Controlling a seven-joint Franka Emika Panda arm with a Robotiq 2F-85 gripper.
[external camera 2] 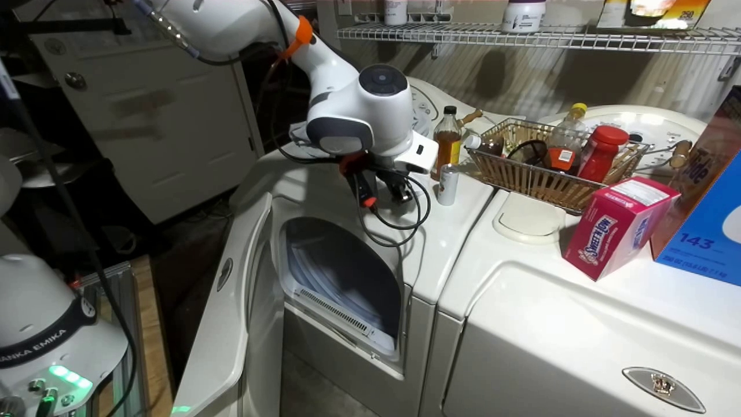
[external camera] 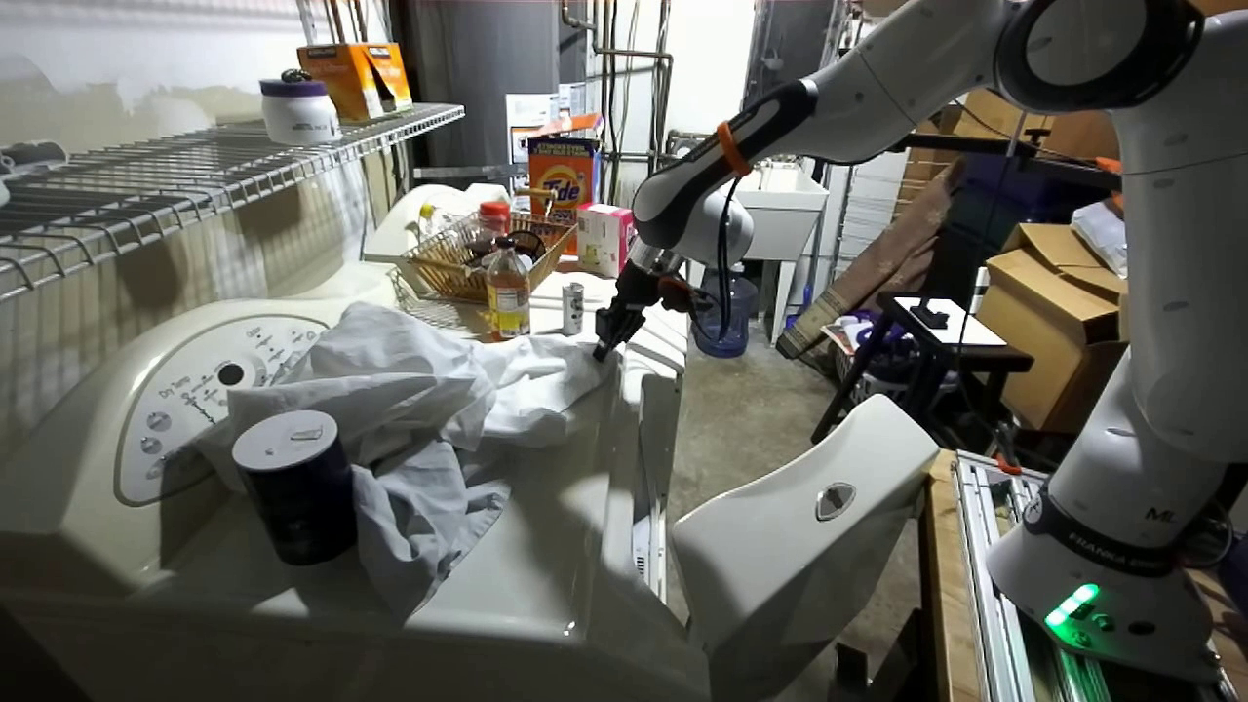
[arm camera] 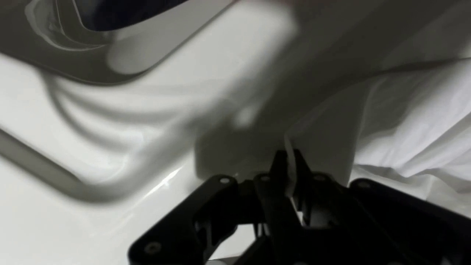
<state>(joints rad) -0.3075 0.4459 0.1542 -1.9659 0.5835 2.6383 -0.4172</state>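
Observation:
My gripper point(arm camera: 290, 156) is shut on a thin fold of the white cloth point(arm camera: 415, 125), which stands up between its two black fingers in the wrist view. In an exterior view the gripper point(external camera: 603, 349) reaches down to the end of the cloth point(external camera: 419, 380) at the dryer top's front edge. The rest of the cloth lies crumpled across the dryer top point(external camera: 551, 517), towards the control panel and a dark canister point(external camera: 297, 507) with a white lid. From the opposite side the arm hides most of the cloth, and the gripper's fingertips are hard to make out.
The dryer door point(external camera 2: 228, 313) hangs open below the gripper. Close by stand a silver can point(external camera 2: 447, 185) and an amber bottle point(external camera 2: 447, 142). Behind them are a filled wicker basket point(external camera 2: 538, 182), a pink box point(external camera 2: 619, 226) and a Tide box point(external camera: 564, 175). A wire shelf point(external camera: 185, 185) overhangs the back.

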